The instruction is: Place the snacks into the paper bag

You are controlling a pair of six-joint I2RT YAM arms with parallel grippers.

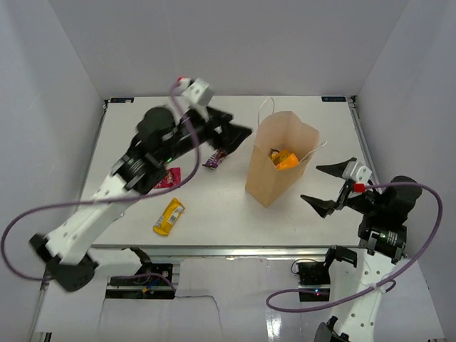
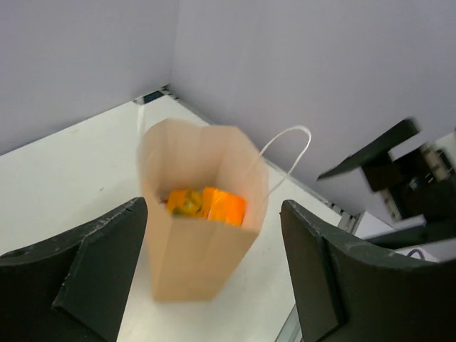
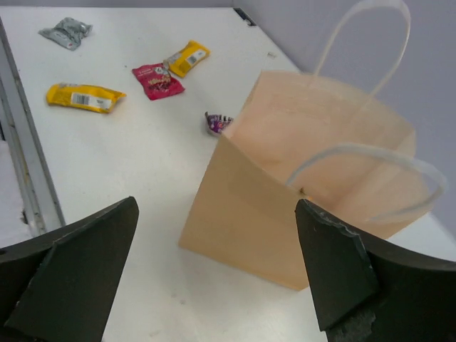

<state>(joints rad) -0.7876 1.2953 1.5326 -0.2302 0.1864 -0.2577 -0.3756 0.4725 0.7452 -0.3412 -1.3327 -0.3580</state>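
Observation:
The brown paper bag stands upright right of centre, with an orange-yellow pouch lying inside it. In the left wrist view the bag and the orange packets sit below my open left gripper, which holds nothing. From above, the left gripper hovers just left of the bag's mouth. My right gripper is open and empty to the right of the bag. On the table lie a purple bar, a red packet and a yellow bar.
The right wrist view also shows a second yellow packet and a crumpled silver wrapper further left; my left arm hides them from above. White cord handles rise from the bag's rim. Grey walls enclose the white table.

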